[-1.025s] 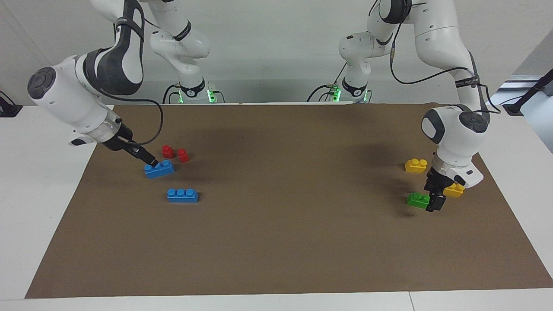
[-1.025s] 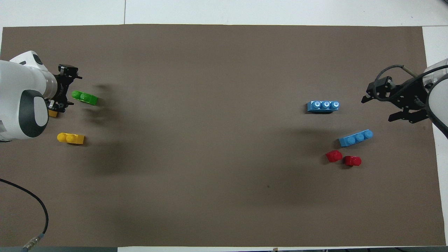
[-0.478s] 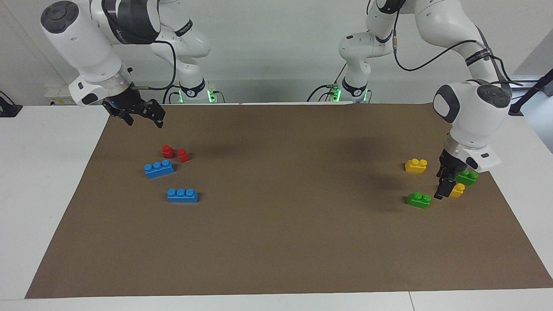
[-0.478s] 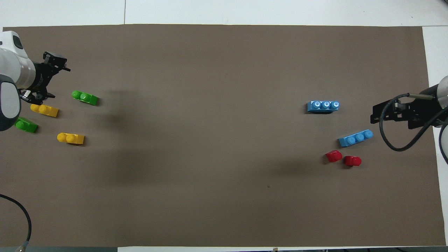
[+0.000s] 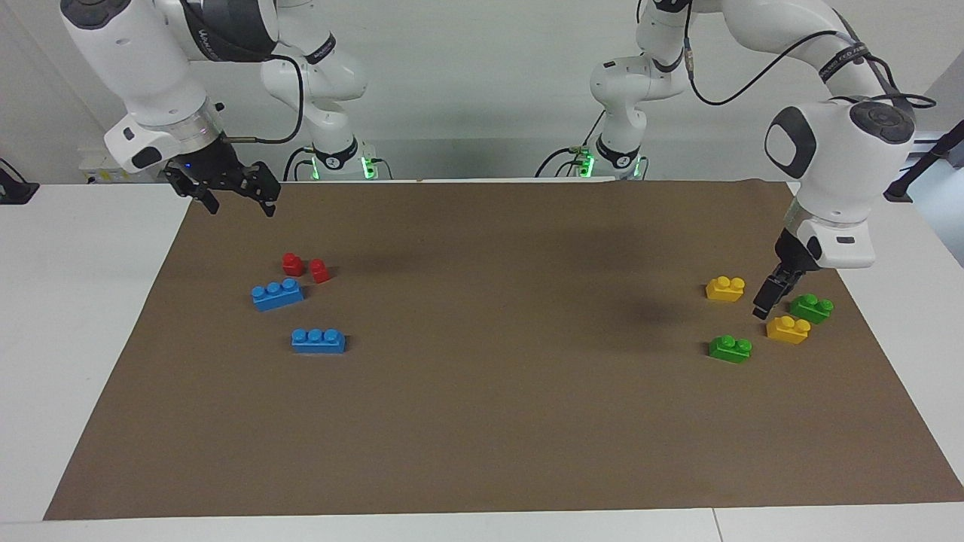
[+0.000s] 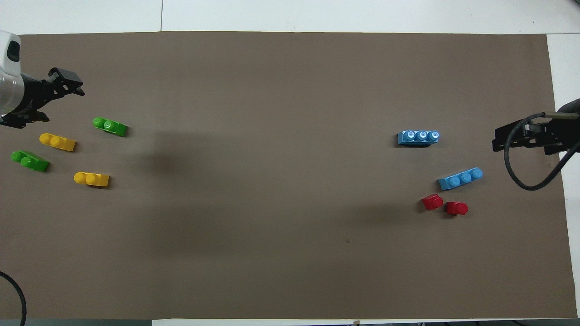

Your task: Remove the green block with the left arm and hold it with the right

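Two green blocks lie on the brown mat [image 5: 482, 436] at the left arm's end. One green block [image 5: 730, 348] [image 6: 109, 126] lies farthest from the robots. The other green block [image 5: 811, 307] [image 6: 30, 160] lies nearer the mat's edge. My left gripper [image 5: 764, 302] [image 6: 46, 101] is open and empty, raised over the mat among these blocks and touching none. My right gripper [image 5: 239, 200] [image 6: 525, 138] is open and empty, raised over the mat's edge at the right arm's end.
Two yellow two-stud bricks [image 5: 725, 288] [image 5: 788, 329] lie among the green ones. At the right arm's end lie two blue three-stud bricks [image 5: 277, 293] [image 5: 318, 340] and two small red blocks [image 5: 292, 263] [image 5: 319, 270].
My right gripper left the blue brick and rose toward the robots. My left gripper rose from beside the green block, uncovering a second green block and a yellow brick. No block moved.
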Controlling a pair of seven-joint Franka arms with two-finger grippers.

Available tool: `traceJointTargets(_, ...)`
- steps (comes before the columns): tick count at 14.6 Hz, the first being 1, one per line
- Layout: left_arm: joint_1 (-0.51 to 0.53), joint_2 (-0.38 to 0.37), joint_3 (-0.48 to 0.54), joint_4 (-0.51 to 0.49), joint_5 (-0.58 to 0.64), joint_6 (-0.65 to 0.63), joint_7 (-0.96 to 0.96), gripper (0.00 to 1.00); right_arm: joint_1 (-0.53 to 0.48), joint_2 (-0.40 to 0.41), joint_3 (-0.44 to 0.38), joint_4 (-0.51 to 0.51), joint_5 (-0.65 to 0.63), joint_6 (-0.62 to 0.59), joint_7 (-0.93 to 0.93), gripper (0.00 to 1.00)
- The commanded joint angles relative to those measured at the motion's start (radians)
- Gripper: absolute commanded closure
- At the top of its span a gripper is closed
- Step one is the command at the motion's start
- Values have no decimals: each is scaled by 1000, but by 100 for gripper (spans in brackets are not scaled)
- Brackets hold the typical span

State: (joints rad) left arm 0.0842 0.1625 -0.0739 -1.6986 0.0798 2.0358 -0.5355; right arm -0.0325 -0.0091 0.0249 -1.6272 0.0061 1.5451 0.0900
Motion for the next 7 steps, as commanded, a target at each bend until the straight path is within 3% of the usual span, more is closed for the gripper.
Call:
traceJointTargets(1,0,-78,0,-1,2,-101,150,0,-9,26,4,36,-37,-25,-27,0)
traceJointTargets(5,-21,-158,9,2,-2,-270,337,0,-12,24,4,30,-46,-11,-29,0)
traceJointTargets(7,-87,-170,43,69,-2,-369,348,0,-13,24,4,29,-46,-10,-29,0)
